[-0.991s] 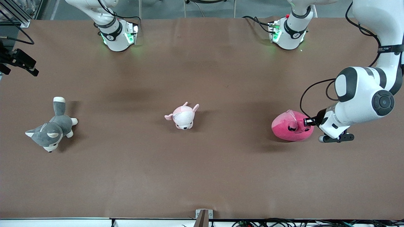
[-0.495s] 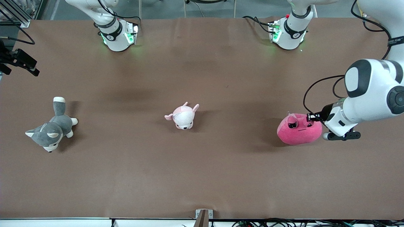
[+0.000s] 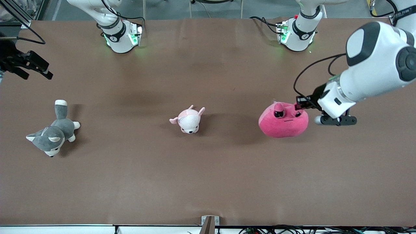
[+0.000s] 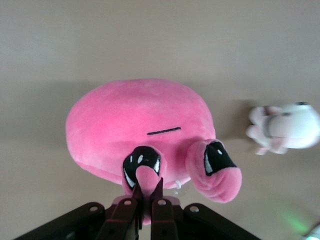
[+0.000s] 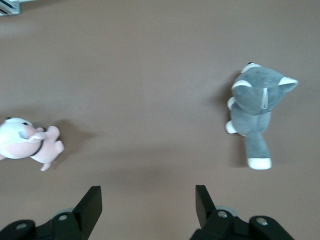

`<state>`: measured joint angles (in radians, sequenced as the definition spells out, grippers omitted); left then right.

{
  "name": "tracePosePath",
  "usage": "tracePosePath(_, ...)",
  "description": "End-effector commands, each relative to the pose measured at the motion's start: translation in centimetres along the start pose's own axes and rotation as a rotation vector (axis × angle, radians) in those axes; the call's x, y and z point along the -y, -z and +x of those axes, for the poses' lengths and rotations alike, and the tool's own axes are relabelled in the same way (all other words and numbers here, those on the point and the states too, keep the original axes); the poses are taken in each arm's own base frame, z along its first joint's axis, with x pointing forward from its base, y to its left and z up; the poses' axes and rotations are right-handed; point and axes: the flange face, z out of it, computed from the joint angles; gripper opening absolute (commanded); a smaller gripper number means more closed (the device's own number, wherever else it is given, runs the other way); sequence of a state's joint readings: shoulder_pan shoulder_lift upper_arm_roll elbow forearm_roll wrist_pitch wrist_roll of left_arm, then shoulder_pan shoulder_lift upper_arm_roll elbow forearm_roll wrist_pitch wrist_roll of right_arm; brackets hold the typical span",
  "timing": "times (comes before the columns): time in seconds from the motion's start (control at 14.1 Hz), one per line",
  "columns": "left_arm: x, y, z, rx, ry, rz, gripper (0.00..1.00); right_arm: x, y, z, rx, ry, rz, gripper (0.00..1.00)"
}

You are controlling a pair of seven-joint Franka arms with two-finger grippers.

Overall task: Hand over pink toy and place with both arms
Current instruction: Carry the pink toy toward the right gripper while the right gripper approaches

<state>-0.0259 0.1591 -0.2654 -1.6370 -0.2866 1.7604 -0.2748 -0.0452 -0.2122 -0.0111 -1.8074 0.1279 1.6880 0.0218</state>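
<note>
1. i see the pink toy, a round hot pink plush with black angry eyes, hanging above the table toward the left arm's end.
2. my left gripper has its fingers pinched nearly together on the toy's plush.
3. my right gripper waits spread wide, holding nothing, over the table at about eleven o'clock from the grey dog plush.
4. the pale pink plush lies at nine o'clock from the toy, well apart.

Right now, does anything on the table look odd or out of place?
Only the grip. The left tool is shut on the pink toy by a small fold of plush at its top edge, so the toy hangs lopsided. The grey dog plush lies on its side. The right tool waits open above the table.
</note>
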Motion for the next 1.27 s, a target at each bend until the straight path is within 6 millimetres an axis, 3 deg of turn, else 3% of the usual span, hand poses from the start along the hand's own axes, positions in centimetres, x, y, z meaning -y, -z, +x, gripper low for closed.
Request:
tracePosePath(0.0,-3.9,2.3,-1.4,0.011,0.088,-0.085,0.0,2.1,-0.9,1.0,0.015,-0.052,0.089,0.78)
tracePosePath(0.14,-7.0,4.2,-2.0,0.009,0.169,-0.156,0.0,3.1,-2.6,1.9,0.052,-0.079,0.213,0.75)
tracePosePath(0.28,-9.8,4.0,-2.1,0.046,0.24,-0.206,0.0,4.0,-4.1,2.8,0.094,-0.116,0.355,0.75)
tracePosePath(0.5,-14.3,2.5,-2.7,0.098,0.289,-0.26,0.0,5.3,-4.5,2.9,0.123,-0.125,0.443,0.74)
tracePosePath(0.85,-23.7,-0.1,-3.9,0.061,0.47,-0.437,0.0,10.7,-4.5,3.9,0.151,-0.1,0.453,0.7)
tracePosePath(1.06,-28.7,-2.2,-5.5,0.027,0.559,-0.554,0.0,12.8,-5.1,4.3,0.162,-0.08,0.464,0.7)
tracePosePath(1.2,-30.8,-3.9,-5.7,0.055,0.603,-0.579,0.0,13.6,-5.8,4.4,0.184,-0.081,0.489,0.67)
